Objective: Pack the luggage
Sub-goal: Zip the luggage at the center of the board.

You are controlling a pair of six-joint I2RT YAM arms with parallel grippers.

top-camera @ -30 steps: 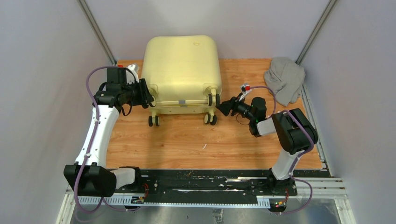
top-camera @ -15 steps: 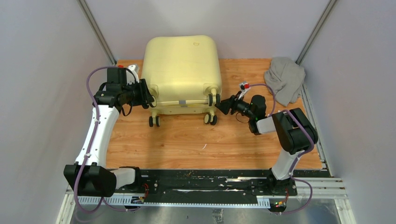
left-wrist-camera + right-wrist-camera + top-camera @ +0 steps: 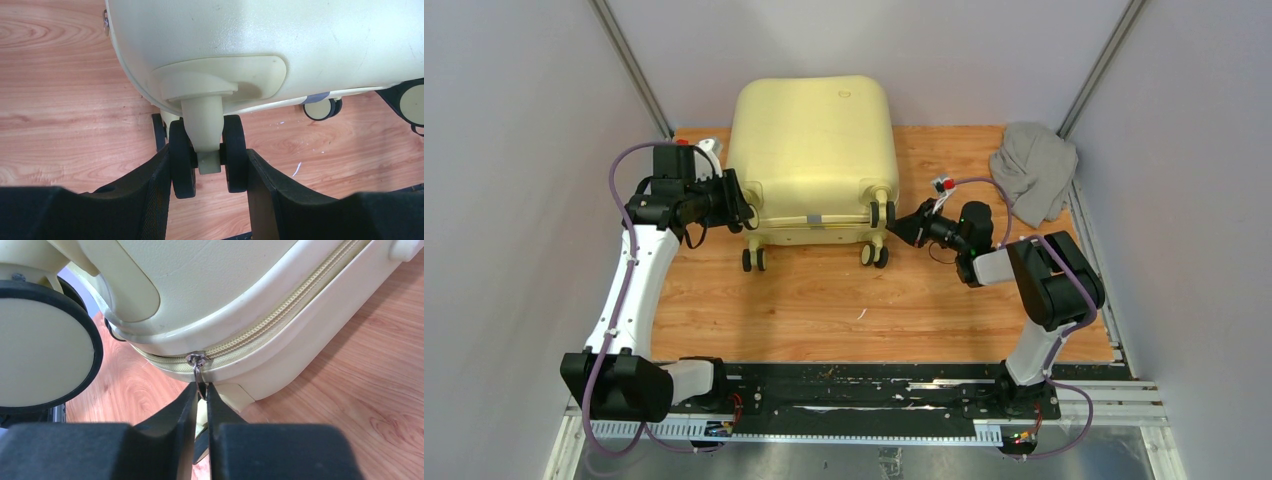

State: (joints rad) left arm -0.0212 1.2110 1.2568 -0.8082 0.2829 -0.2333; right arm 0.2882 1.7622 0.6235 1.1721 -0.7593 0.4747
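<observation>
At the far middle of the table point(image 3: 824, 300) we see the suitcase point(image 3: 812, 150) lying flat with its lid down. Its pale yellow shell faces up and its wheeled end points toward the arm bases.

At the suitcase's near left corner, the left fingers point(image 3: 160, 170) are clamped on a twin wheel point(image 3: 182, 160). One finger presses against each black tyre, and the cream stem stands between the tyres.

At its near right corner, the right fingers point(image 3: 192, 395) are pinched almost together on the small metal zipper pull point(image 3: 198, 371). The pull hangs from the cream zipper point(image 3: 270, 322), which runs along the seam of the shell. A large cream-and-black wheel point(image 3: 42, 345) sits just beside that pinch.

Two more pairs of wheels stick out from the suitcase's near edge, between the two arms.

Well to the right of the suitcase, a crumpled grey cloth point(image 3: 1034, 170) lies at the far right corner of the table, apart from both arms.
</observation>
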